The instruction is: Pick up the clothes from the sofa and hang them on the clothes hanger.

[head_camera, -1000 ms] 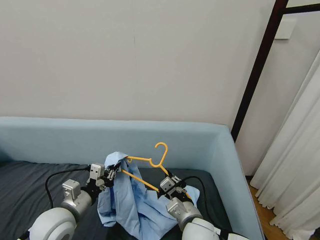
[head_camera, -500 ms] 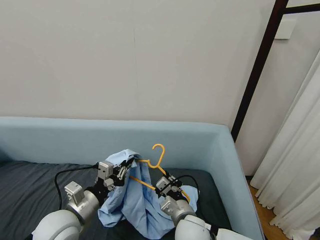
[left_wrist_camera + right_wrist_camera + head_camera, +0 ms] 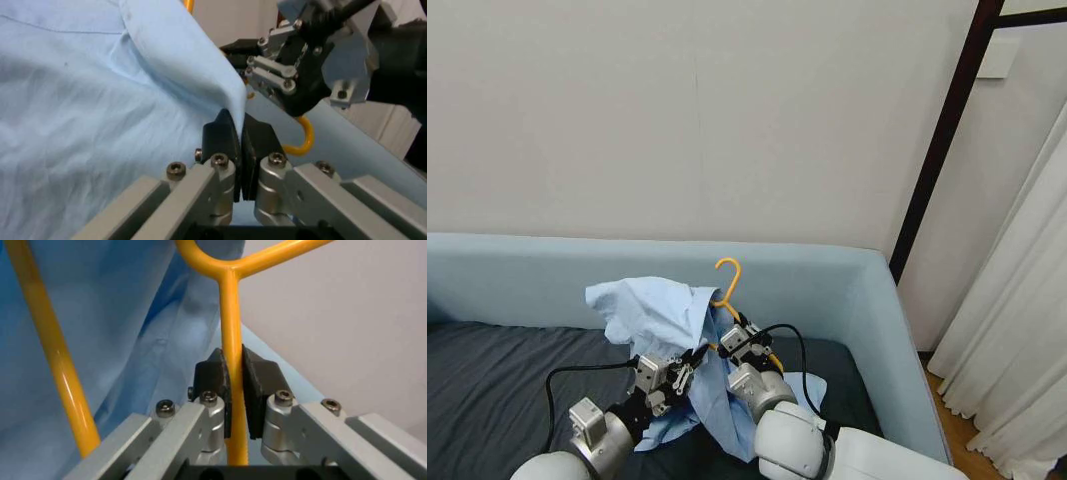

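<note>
A light blue shirt (image 3: 659,308) is draped over an orange hanger (image 3: 726,272), held up above the sofa's dark seat (image 3: 497,370). My left gripper (image 3: 682,370) is shut on a fold of the shirt (image 3: 100,100); its black pads (image 3: 223,137) pinch the cloth edge. My right gripper (image 3: 739,340) is shut on the hanger's bar (image 3: 230,330) just under the hook, with the shirt (image 3: 120,305) hanging beside it. In the left wrist view the right gripper (image 3: 300,70) sits close by, with a bit of orange hanger (image 3: 301,142) showing.
The sofa's pale blue backrest (image 3: 547,270) runs across the head view, and its side arm (image 3: 892,350) closes the right end. A dark vertical post (image 3: 937,140) and white curtains (image 3: 1017,340) stand at the right. A plain wall is behind.
My right gripper has risen and shifted left with the hanger and shirt. The shirt has spread wider over the hanger's left side, and the hook sits higher against the backrest.
</note>
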Robot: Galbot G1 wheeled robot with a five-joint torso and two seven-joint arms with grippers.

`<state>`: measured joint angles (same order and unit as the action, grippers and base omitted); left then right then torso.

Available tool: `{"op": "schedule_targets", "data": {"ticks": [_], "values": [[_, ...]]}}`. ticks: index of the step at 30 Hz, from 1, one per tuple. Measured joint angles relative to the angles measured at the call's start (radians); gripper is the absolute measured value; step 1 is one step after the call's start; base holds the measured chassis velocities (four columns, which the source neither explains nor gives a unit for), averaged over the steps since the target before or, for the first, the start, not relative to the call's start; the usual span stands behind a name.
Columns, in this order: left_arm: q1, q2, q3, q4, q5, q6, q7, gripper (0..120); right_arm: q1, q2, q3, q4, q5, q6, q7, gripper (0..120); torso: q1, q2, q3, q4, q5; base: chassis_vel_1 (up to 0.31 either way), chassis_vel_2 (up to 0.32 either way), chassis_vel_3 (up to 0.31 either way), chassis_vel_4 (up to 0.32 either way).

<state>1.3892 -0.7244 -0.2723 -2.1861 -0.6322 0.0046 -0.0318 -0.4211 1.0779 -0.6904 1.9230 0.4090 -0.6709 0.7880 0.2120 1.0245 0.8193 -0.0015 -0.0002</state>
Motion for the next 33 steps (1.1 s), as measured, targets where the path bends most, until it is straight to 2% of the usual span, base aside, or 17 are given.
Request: {"op": "schedule_targets", "data": {"ticks": [6, 12, 21, 28, 33], "values": [[-0.021, -0.018, -0.009, 0.009, -0.012, -0.021, -0.025, 0, -0.010, -0.016, -0.005, 0.024, 0.003, -0.001, -0.006, 5, 0.000, 0.000, 0.000, 0.0000, 0.0000, 0.000, 0.000, 0.000, 0.000], [-0.059, -0.021, -0.034, -0.022, -0.039, -0.025, -0.035, 0, -0.065, -0.019, -0.026, -0.001, -0.071, 0.005, -0.025, 5, 0.000, 0.000, 0.000, -0.0002, 0.0002, 0.000, 0.000, 0.000, 0.000], [-0.081, -0.017, -0.038, -0.015, -0.054, -0.001, -0.039, 0, -0.057, 0.008, -0.054, -0.020, -0.142, 0.026, -0.053, 5, 0.000, 0.000, 0.000, 0.0001, 0.0001, 0.000, 0.000, 0.000, 0.000], [-0.086, 0.001, -0.040, 0.033, -0.043, 0.002, -0.026, 0, -0.039, 0.002, -0.049, -0.030, -0.323, 0.126, -0.152, 5, 0.000, 0.000, 0.000, 0.0000, 0.0000, 0.000, 0.000, 0.000, 0.000], [-0.077, 0.006, -0.043, 0.038, -0.038, -0.003, -0.023, 0, -0.039, -0.012, -0.026, -0.029, -0.348, 0.168, -0.169, 5, 0.000, 0.000, 0.000, -0.0001, 0.0001, 0.000, 0.000, 0.000, 0.000]]}}
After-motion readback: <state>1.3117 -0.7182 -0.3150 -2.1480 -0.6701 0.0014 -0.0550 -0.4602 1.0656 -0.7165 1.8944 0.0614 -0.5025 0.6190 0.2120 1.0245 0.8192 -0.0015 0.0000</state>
